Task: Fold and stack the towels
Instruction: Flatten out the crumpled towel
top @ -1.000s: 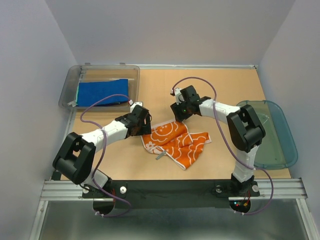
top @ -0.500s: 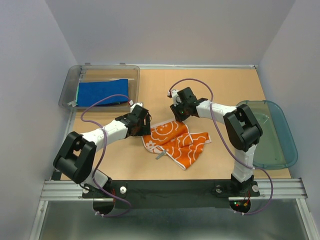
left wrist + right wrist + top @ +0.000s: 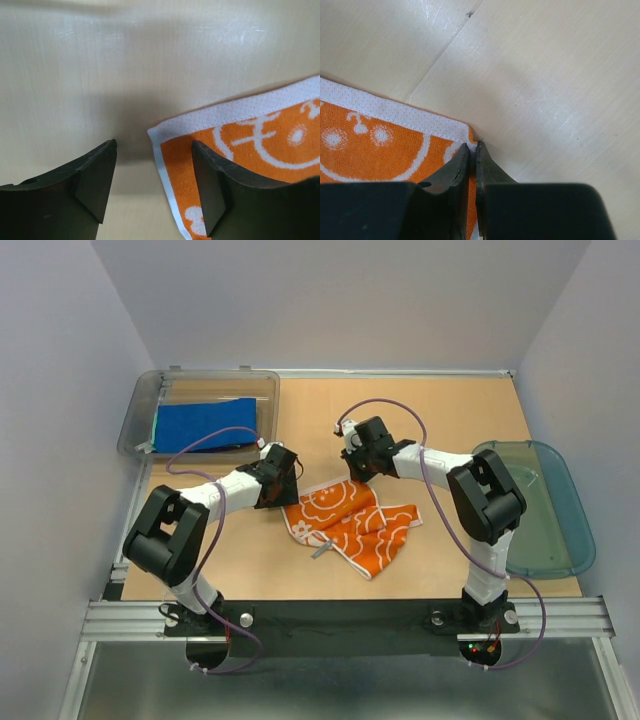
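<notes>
- Orange with white flower prints and a white hem, the orange towel (image 3: 350,525) lies rumpled and partly doubled over near the middle of the table (image 3: 450,410), a little toward the near edge.
- The left gripper (image 3: 152,145) sits low over the towel's far left corner. Its fingers are spread apart, and the hemmed corner lies flat on the wood between them.
- The right gripper (image 3: 473,147) is down at the towel's far right corner. Its fingers are pressed together, pinching the white hem right at the corner.
- A blue towel (image 3: 205,423) lies folded flat inside a clear bin (image 3: 135,430) at the table's far left corner, not far from the left gripper.
- A teal basket (image 3: 565,530) rests at the table's right edge, partly overhanging it.
</notes>
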You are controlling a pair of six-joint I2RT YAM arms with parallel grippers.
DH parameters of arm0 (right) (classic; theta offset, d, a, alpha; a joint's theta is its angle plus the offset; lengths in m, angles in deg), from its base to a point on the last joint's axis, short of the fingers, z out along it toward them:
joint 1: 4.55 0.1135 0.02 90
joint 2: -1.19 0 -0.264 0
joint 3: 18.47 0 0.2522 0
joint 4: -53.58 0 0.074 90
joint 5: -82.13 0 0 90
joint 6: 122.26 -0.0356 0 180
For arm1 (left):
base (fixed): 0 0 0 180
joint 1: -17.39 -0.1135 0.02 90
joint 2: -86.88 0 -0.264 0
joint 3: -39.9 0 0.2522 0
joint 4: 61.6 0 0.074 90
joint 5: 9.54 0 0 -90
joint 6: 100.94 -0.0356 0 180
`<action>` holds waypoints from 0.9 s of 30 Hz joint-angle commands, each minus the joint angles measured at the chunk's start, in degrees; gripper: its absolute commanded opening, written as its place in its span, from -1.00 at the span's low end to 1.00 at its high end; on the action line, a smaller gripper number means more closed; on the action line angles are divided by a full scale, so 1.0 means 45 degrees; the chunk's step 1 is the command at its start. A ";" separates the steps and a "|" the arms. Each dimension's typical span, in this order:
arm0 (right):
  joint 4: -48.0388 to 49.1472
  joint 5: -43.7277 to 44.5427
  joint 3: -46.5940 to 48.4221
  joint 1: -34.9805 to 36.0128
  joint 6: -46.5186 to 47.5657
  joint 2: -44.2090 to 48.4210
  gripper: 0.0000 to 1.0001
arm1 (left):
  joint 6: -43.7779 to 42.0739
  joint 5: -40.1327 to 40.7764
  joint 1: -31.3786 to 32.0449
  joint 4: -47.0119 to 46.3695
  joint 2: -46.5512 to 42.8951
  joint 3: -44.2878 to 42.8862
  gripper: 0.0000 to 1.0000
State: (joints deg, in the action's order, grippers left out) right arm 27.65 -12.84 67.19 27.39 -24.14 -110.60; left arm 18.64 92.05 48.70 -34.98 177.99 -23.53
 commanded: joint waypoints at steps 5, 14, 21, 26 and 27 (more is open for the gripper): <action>-0.0618 0.0284 -0.0782 0.0089 0.0305 -0.0119 -0.99 | 0.0281 -0.0095 -0.0141 -0.0241 0.0768 -0.0408 0.04; -0.0559 0.0421 -0.1036 0.0147 0.0344 0.0290 -0.99 | 0.0515 -0.0779 -0.0083 -0.0066 0.1237 0.0022 -0.31; -0.0500 0.0324 -0.1017 0.0128 0.0227 0.0486 -0.99 | 0.0614 -0.0994 -0.0005 -0.0104 0.1531 0.0296 -1.00; -0.0500 0.0927 -0.0841 0.0147 0.0033 0.1108 -0.99 | -0.0048 -0.0606 -0.0005 0.0227 0.1200 -0.0445 -1.00; -0.0500 0.1045 -0.0783 0.0147 -0.0046 0.1227 -0.99 | -0.0186 -0.0527 -0.0024 0.0266 0.0928 -0.0795 -1.00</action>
State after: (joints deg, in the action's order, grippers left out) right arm 28.61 -11.71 64.43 27.44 -23.96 -108.44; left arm 20.19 90.04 48.13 -39.06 181.35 -25.32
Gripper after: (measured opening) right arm 0.097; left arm 0.034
